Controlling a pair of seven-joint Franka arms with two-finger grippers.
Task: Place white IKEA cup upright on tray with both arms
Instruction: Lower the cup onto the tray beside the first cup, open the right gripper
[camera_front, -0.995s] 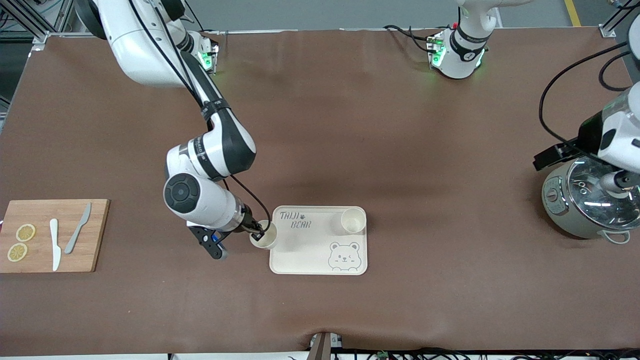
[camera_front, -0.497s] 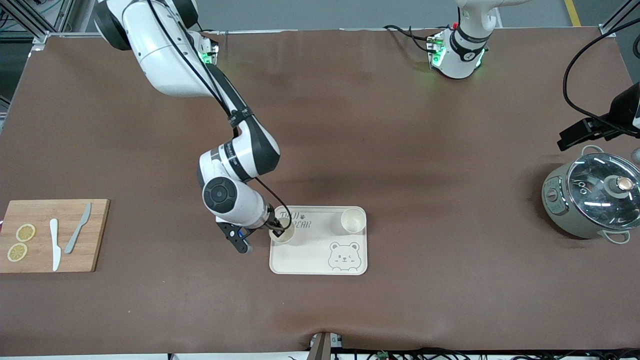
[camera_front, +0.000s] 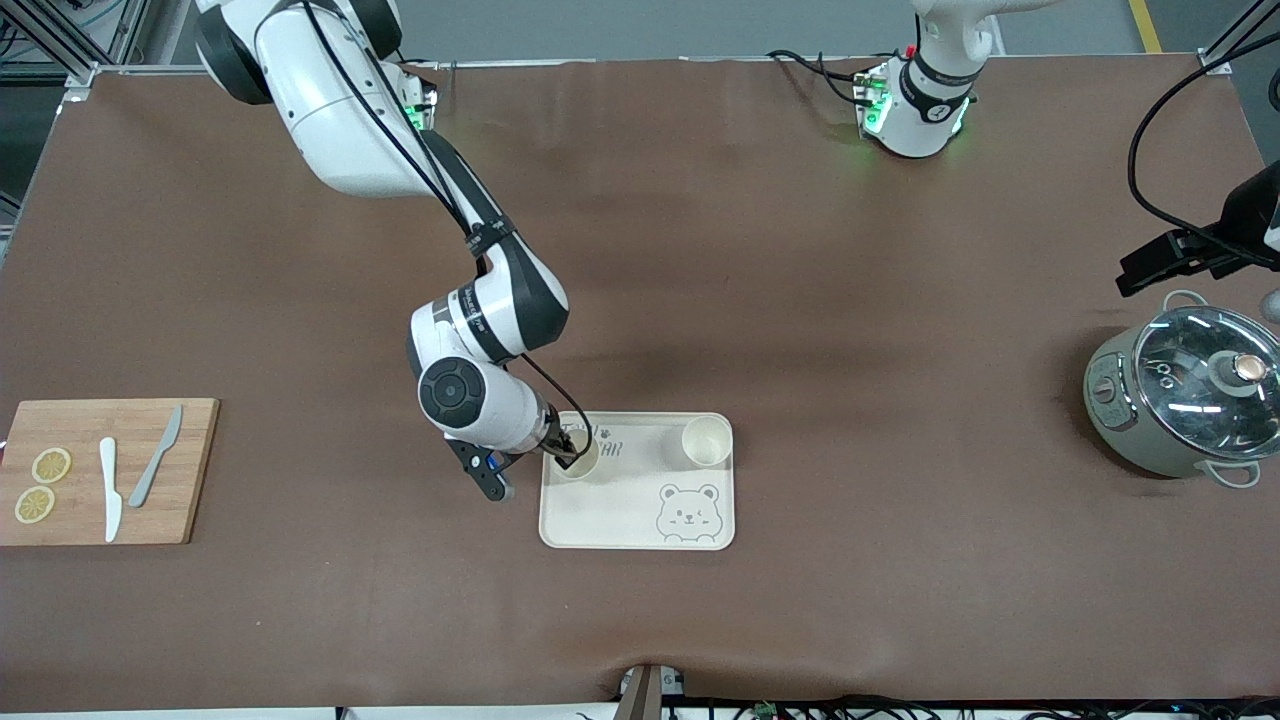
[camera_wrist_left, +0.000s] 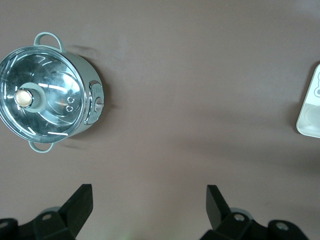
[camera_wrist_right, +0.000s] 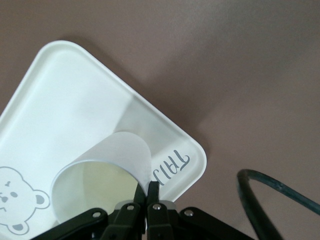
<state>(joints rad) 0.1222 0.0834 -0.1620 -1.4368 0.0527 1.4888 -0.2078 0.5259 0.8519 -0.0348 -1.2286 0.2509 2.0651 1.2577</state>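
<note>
Right gripper (camera_front: 566, 458) carried cup (camera_front: 578, 458) from tray (camera_front: 640, 520) edge to over lettering.

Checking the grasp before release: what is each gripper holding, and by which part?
The right gripper pinches a white cup by its rim wall, over the tray. The left gripper is open, holding nothing.

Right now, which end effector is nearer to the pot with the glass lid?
Left. The left end effector hangs open beside the pot; the right end effector grips a cup over the tray.
</note>
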